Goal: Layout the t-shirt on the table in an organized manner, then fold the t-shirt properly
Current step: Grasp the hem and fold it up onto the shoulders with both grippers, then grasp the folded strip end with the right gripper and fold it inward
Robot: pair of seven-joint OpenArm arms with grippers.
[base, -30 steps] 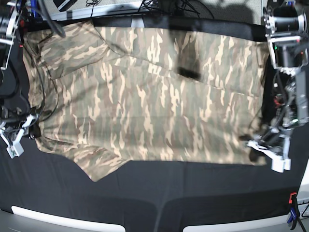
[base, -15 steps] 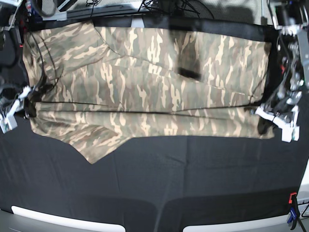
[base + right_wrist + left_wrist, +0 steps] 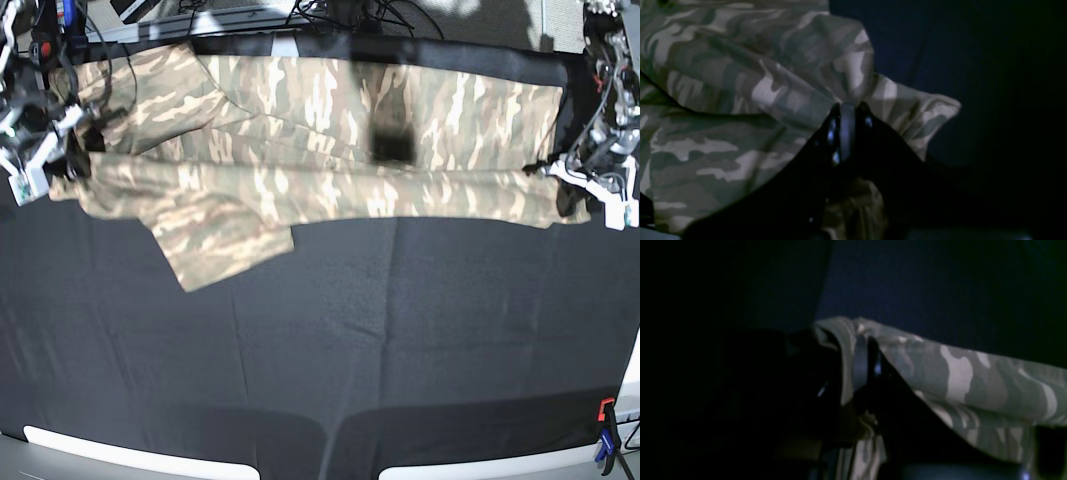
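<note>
Presently the t-shirt [image 3: 300, 150] lies folded lengthwise along the far side of the table [image 3: 350, 340]. The left gripper [image 3: 590, 190] clamps one end of the t-shirt; the right gripper [image 3: 50, 160] clamps the opposite end, one sleeve trailing nearer.

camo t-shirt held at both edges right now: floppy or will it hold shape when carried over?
Likely very floppy: the t-shirt puckers around the right hand and drapes off the left hand. Between the two grips the front edge looks fairly straight, so tension probably keeps it flat. The loose sleeve lies angled on the table and will probably drag.
</note>
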